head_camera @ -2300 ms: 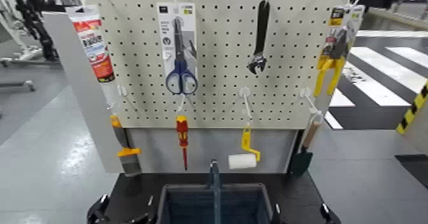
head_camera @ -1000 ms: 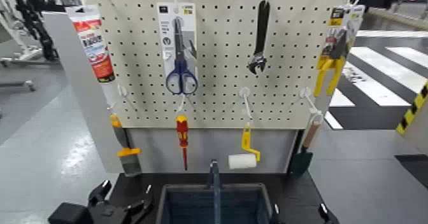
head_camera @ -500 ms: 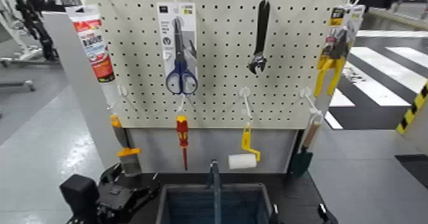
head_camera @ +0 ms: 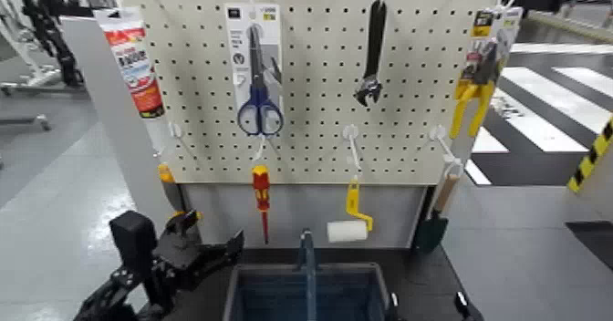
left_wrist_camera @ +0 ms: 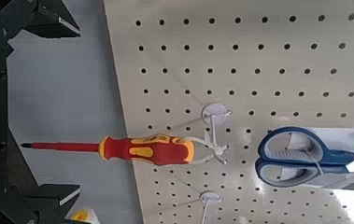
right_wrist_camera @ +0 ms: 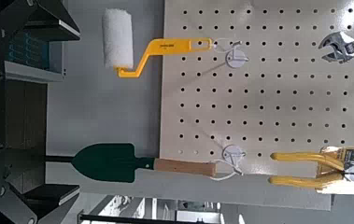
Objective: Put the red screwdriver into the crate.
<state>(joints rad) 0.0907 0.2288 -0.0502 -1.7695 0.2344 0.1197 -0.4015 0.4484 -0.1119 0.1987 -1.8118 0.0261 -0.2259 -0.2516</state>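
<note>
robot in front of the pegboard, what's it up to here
The robot's left gripper, open and empty, is up near the tools hanging along the bottom of the pegboard, to the left of the red-handled screwdriver with yellow bands. That screwdriver is hanging from its hook, with nothing gripping it. The dark blue-grey plastic crate sits below, so the screwdriver has not been put in. The right gripper is low beside the crate, away from the tools.
</note>
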